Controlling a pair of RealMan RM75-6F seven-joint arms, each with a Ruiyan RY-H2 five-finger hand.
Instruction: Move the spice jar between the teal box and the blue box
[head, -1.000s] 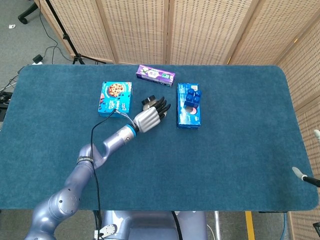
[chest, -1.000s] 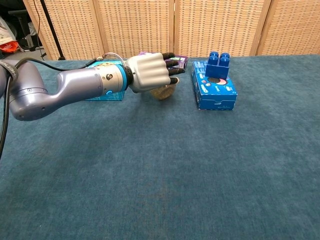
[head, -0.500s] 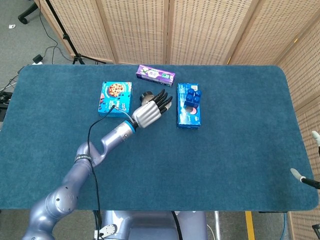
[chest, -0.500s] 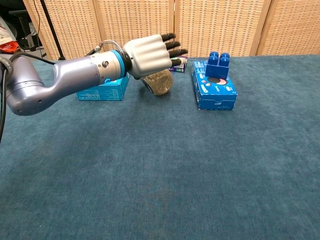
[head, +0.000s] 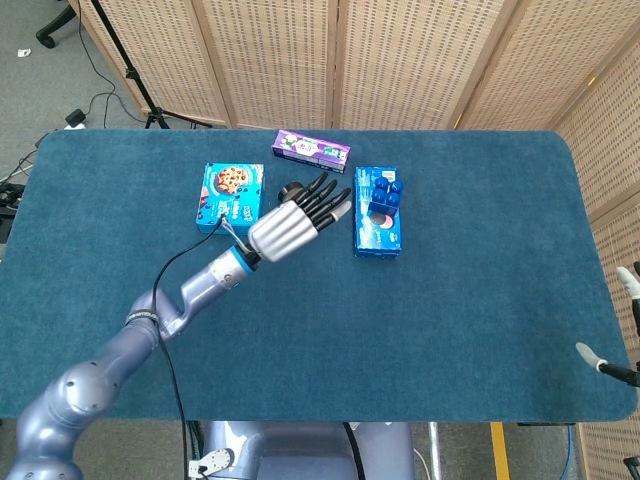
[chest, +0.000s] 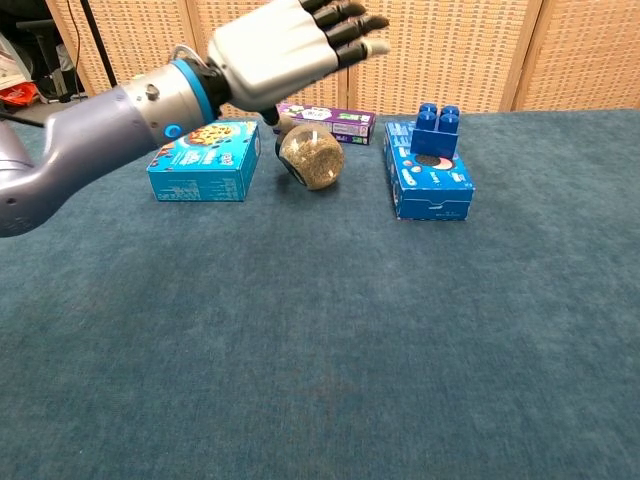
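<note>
Already the desk (head: 480, 260), covered with dark teal felt, carried everything in its far half. On it the flat teal cookie box (head: 231, 196) lay at the left and the blue box with blue bricks on top (head: 377, 209) at the right, well apart from each other. The left robot hand (chest: 283, 40) hung above the gap between them, its fingers stretched out and apart, and it held nothing. The small round glass spice jar filled with brownish grains (chest: 311, 157) lay on its side below that hand, between the two boxes, a little nearer to the teal one. Its dark cap end pointed toward the teal box, so its long axis seemed to run roughly from box to box. The jar was under and slightly beyond the fingers, not touching them. The right robot hand (head: 612, 366) showed only as small tips at the right edge of the head view, too little to tell its state, and it was much farther from the jar.
</note>
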